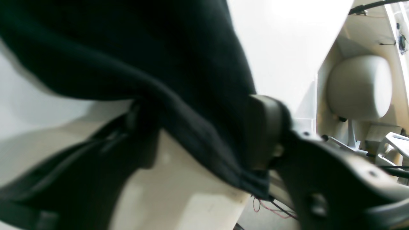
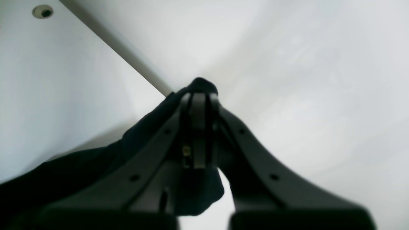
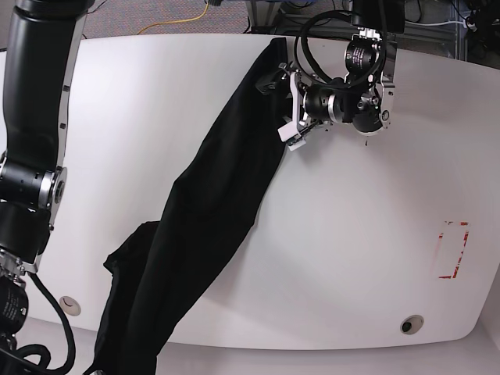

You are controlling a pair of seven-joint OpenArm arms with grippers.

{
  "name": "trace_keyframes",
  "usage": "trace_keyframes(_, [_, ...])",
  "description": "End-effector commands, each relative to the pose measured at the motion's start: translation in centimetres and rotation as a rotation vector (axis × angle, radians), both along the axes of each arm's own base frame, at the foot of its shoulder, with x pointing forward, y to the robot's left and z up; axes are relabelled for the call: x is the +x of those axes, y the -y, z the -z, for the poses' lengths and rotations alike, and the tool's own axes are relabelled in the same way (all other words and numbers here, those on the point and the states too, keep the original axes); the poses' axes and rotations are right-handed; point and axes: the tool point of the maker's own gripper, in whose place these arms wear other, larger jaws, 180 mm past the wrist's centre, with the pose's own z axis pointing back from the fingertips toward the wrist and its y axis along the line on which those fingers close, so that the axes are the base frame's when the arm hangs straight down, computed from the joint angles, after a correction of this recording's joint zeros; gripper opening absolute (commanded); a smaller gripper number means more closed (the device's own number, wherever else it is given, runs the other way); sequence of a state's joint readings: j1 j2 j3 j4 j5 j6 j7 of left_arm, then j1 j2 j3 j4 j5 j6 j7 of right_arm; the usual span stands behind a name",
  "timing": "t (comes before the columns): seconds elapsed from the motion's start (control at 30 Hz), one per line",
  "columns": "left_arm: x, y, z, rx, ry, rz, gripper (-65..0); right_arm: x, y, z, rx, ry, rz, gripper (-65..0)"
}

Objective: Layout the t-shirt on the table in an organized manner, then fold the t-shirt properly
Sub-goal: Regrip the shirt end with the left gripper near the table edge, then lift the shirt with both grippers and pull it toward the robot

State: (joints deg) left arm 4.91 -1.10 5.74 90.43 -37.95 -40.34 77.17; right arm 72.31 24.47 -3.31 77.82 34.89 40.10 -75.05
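Observation:
The black t-shirt (image 3: 211, 203) lies stretched in a long, bunched diagonal band across the white table (image 3: 351, 234), from the far middle down to the near left corner. My left gripper (image 3: 286, 87) is at its far end. In the left wrist view the jaws of this gripper (image 1: 198, 127) stand apart, and a thick fold of the t-shirt (image 1: 143, 48) passes between them and touches the right pad (image 1: 265, 127). My right gripper (image 2: 199, 95) is shut on a tuft of the t-shirt (image 2: 201, 84) above the table (image 2: 48, 80). No print shows on the cloth.
A red tape rectangle (image 3: 453, 250) marks the table's right side. Grommet holes sit near the front edge (image 3: 412, 323) and at the left (image 3: 70, 306); one (image 2: 42, 11) shows in the right wrist view. The right arm's links (image 3: 31, 117) run down the left edge. Cables (image 3: 312, 39) loop behind the left gripper.

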Motion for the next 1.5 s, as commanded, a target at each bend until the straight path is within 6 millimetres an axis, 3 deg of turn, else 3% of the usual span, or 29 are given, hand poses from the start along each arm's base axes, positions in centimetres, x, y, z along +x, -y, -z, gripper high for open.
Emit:
trace_keyframes(0.0, [0.3, -0.9, 0.3, 0.061, 0.000, 0.015, -43.6, -0.5, 0.0, -3.1, 0.021, 0.081, -0.012, -65.0])
trace_keyframes(0.17, [1.1, -1.4, 0.3, 0.097, 0.024, 0.016, -64.0, -0.5, 0.0, -3.1, 0.021, 0.081, -0.012, -65.0])
trace_keyframes(0.47, [2.7, -2.3, -0.1, 0.135, 0.063, 0.003, -65.0, -0.5, 0.0, -3.1, 0.021, 0.081, -0.014, -65.0])
trace_keyframes(0.6, [4.8, -4.3, -1.3, 0.139, 0.107, -0.081, -65.0, -0.5, -0.2, -3.1, 0.022, 0.081, -0.017, -65.0])
trace_keyframes(0.7, [7.3, -5.7, -3.4, 0.141, 0.188, -0.140, -65.0, -0.5, -0.2, -3.1, 0.022, 0.081, -0.017, -65.0])
trace_keyframes(0.87, [11.4, -9.3, -8.0, 0.191, 0.361, -0.208, -65.0, -0.6, 0.6, -3.6, 0.052, 0.094, -0.006, -65.0])
trace_keyframes(1.17, [17.8, -15.4, -18.7, 0.291, 0.695, -0.315, -65.0, -0.6, 1.6, -3.0, 0.056, 0.085, 0.019, -65.0])
trace_keyframes(1.27, [19.8, -18.0, -23.1, 0.308, 0.803, -0.390, -65.0, -0.5, 2.4, -2.8, 0.039, 0.083, 0.050, -65.0])
trace_keyframes(1.33, [21.2, -20.3, -27.3, 0.323, 0.897, -0.450, -65.0, -0.3, 2.8, -2.7, 0.034, 0.091, 0.065, -65.0])
trace_keyframes(1.37, [21.3, -20.7, -28.0, 0.329, 0.913, -0.459, -65.0, -0.3, 2.8, -2.6, 0.034, 0.090, 0.066, -65.0])
trace_keyframes(1.47, [22.3, -23.0, -33.4, 0.348, 1.034, -0.518, -65.0, -0.1, 3.8, -2.3, 0.020, 0.097, 0.098, -65.0])
